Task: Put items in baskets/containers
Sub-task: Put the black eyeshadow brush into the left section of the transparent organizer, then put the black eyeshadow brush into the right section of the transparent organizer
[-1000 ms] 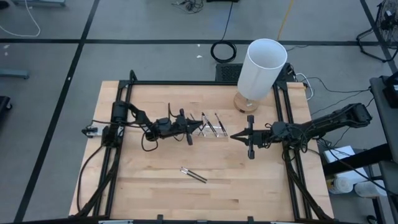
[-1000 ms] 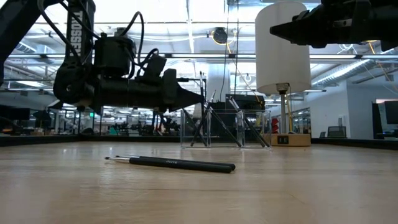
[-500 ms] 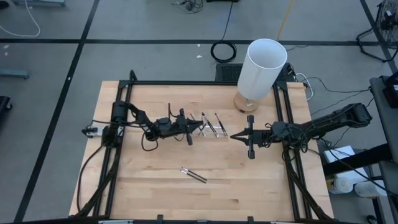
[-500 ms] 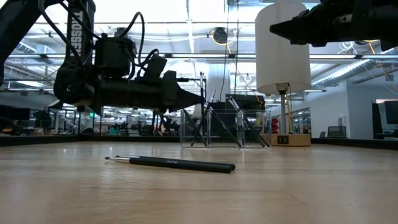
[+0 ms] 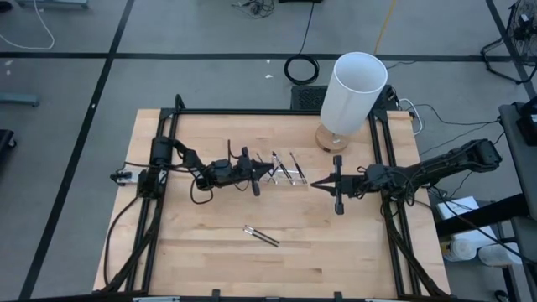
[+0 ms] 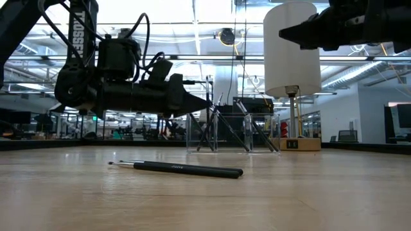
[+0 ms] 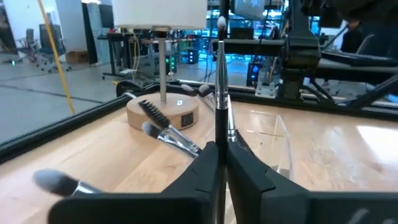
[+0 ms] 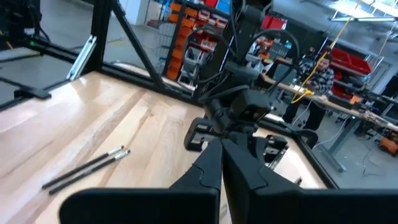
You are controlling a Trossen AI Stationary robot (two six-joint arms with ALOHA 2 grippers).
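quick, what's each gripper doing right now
Left gripper: closed on a thin brush, at the clear tray.
Right gripper: shut, holding nothing.

I'm looking into a big open robotics lab or workshop: grey taped floor point(image 5: 75, 101) around my wooden worktop point(image 5: 210, 260), cables point(image 5: 302, 69) trailing loose. Beyond it, shelving with orange bins point(image 8: 186, 25), benches and a person point(image 8: 317, 78) are showing under strip lighting.

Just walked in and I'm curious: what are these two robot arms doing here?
The left gripper holds a thin makeup brush pinched upright at the clear tray, where other brushes already lean. Two brushes lie loose on the table. The right gripper waits, shut and empty, beside the tray.
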